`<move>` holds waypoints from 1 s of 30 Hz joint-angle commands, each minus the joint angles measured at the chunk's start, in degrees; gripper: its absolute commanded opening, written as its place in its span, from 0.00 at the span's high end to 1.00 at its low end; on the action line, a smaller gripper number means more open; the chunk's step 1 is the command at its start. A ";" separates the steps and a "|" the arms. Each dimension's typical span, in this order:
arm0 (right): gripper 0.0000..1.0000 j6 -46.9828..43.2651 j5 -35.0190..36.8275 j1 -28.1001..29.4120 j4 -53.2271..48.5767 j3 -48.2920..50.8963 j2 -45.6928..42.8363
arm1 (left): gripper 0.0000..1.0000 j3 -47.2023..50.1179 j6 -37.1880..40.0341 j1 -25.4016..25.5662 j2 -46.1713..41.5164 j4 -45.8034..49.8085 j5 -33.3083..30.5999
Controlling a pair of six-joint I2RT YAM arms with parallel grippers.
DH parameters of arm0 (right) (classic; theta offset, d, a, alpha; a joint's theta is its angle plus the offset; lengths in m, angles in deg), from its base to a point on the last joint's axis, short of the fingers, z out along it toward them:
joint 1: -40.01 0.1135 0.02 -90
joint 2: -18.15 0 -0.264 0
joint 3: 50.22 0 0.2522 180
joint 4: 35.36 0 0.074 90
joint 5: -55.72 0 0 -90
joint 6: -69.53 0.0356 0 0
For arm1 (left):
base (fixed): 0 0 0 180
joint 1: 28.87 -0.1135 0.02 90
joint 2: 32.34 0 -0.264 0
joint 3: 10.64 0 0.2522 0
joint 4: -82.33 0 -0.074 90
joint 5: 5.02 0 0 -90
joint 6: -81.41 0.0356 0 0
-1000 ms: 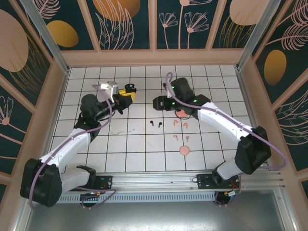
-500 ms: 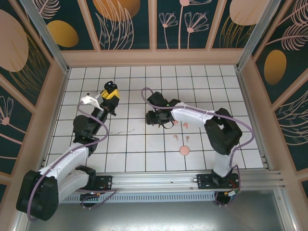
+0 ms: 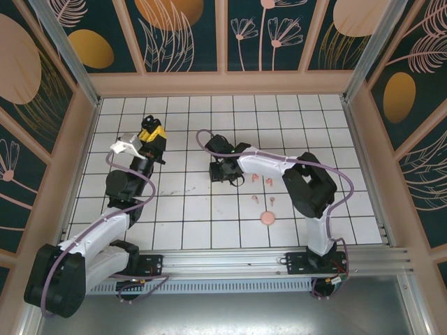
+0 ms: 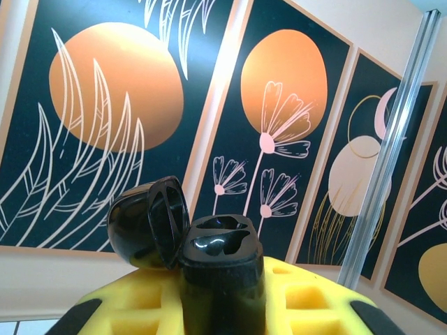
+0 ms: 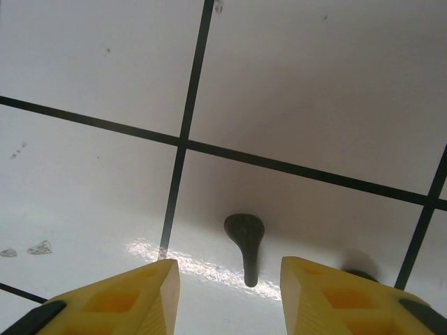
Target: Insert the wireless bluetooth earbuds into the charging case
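My left fingers [image 4: 307,296] clamp the black charging case [image 4: 220,255] at the upper left, its lid open, I think to receive buds. My right fingers [image 5: 140,296] stand apart around a black earbud [image 5: 244,234] lying on the tabletop [image 5: 314,84], lower centre, ready for pinching

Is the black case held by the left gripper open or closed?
Open: the black case has its lid swung back, and both wells look empty.
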 commanded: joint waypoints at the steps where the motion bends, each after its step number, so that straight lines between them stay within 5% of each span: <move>1: 0.58 -0.79 1.98 0.78 -2.43 -2.39 1.75 | 1.00 -1.38 -1.41 0.02 0.30 -1.70 1.29; 30: 0.68 -0.17 5.09 1.24 -3.14 -4.52 6.83 | 1.00 -0.87 -1.69 0.07 1.31 -3.57 5.02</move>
